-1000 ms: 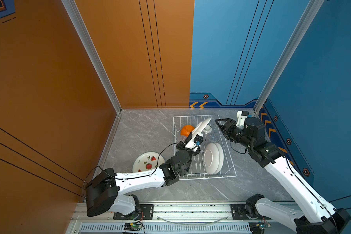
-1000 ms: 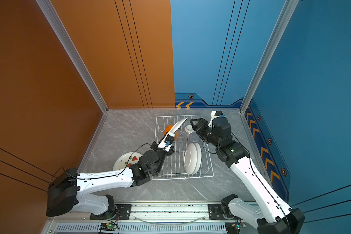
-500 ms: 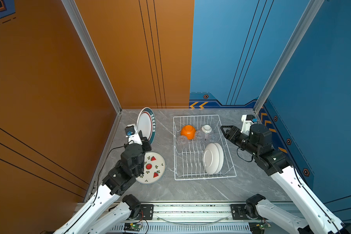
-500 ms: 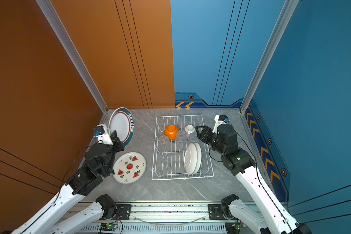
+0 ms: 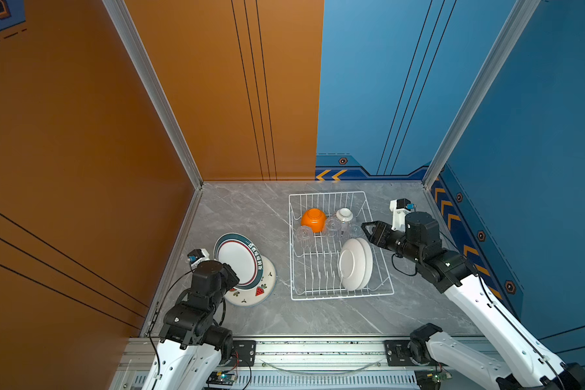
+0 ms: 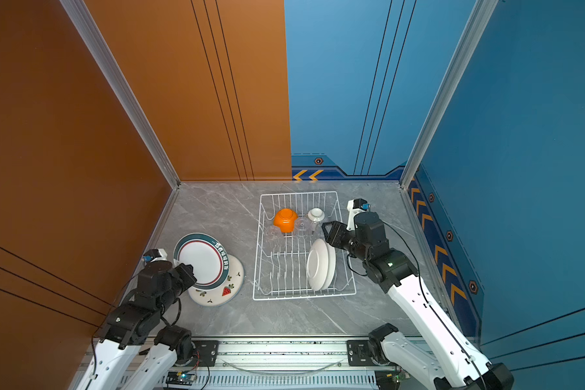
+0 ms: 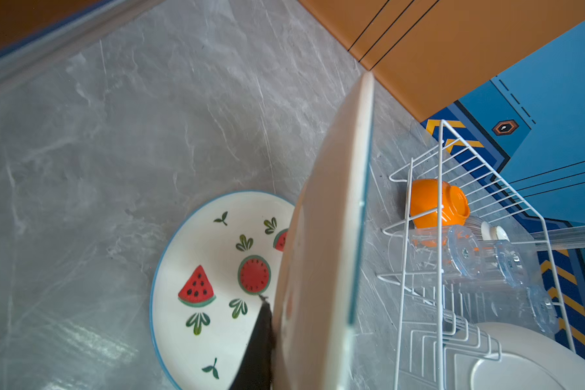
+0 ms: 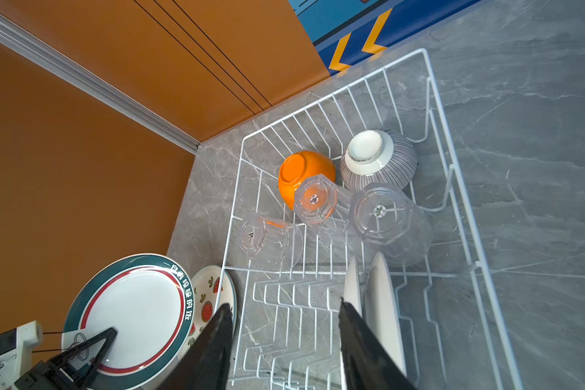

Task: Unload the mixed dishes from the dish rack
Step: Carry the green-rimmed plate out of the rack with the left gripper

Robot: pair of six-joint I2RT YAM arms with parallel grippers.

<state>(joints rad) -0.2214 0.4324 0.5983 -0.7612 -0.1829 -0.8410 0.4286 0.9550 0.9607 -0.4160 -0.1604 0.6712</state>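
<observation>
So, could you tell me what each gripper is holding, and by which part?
The left gripper grips the teal-rimmed plate by its rim; the right gripper is open, holding nothing.

Dish rack [image 5: 313, 270] white coated wire; plates [image 5: 352, 266] glossy ceramic; cups [image 8: 389, 223] clear, possibly plastic; tabletop [image 5: 250, 209] grey marble-look, smooth.
</observation>
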